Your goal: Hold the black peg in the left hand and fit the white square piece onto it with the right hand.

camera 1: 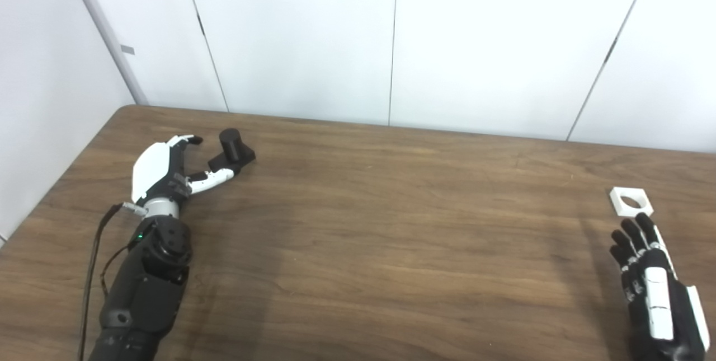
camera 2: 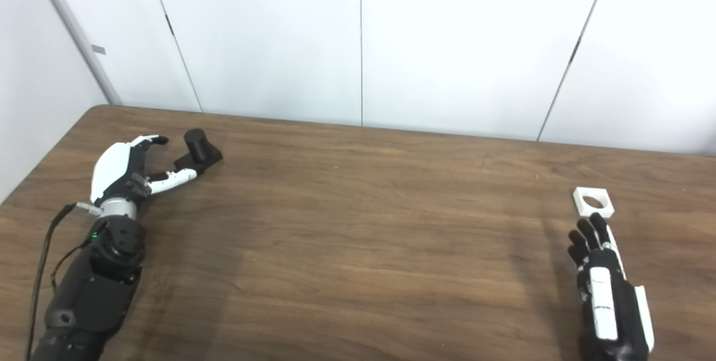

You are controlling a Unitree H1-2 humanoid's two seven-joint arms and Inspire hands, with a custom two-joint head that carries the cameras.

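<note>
Now | left hand (camera 1: 168,173) spread beside black peg (camera 1: 234,147) | right hand (camera 1: 651,285) empty, fingers extended near white square piece (camera 1: 630,202)

Wooden table (camera 1: 391,226) bears black peg (camera 1: 235,148), white square piece (camera 1: 630,202).

The left hand (camera 1: 168,173) has a glossy white back shell over black fingers (camera 1: 215,179) with white segments, a silver wrist ring, a small green light and a thin black cable along the bulky black forearm. The right hand (camera 1: 657,288) is black with white panels.
</note>
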